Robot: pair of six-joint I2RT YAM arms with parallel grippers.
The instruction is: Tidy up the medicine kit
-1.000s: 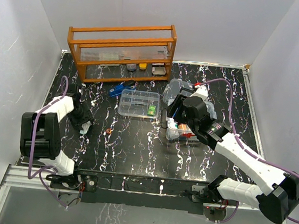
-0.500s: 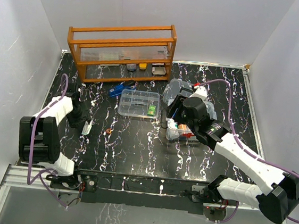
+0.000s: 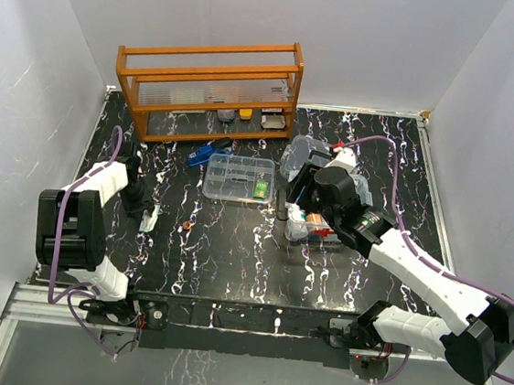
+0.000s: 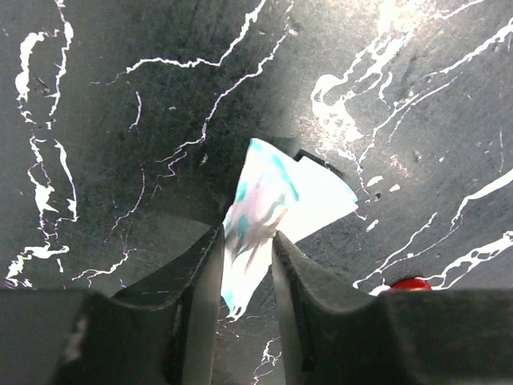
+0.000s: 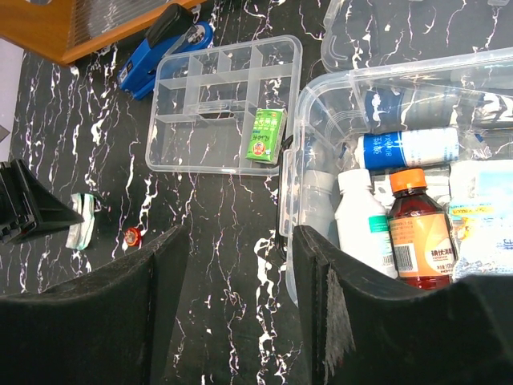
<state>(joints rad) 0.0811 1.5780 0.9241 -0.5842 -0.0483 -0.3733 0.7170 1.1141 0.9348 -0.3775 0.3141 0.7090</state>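
So, the medicine kit box (image 5: 298, 128) is sat on the bench (image 3: 231, 263) with its lid (image 3: 300, 151) off and laid just behind the box, presumably so stuff can be dropped straight in. A brown bottle with an orange cap (image 5: 417, 233), a white bottle (image 5: 361, 216) and a few other packs can be seen lying inside it. The divided tray insert (image 5: 172, 120) is set just left of the box, probably so small bits can be sorted into it. Only a little green carton (image 5: 265, 135) is seen there, in the compartment nearest the box.

A small white-and-teal sachet (image 4: 280, 192) is lying well apart from the box, way out to its left, and that's what the left end effector (image 4: 247, 237) is being used on. Its fingers are planted against both sides of the sachet, low to the bench. Whether it's properly gripped can't be told. The right end effector (image 5: 240, 241) is held half open with nothing in it, above the box's left wall, likely parked there to be ready for the next item.
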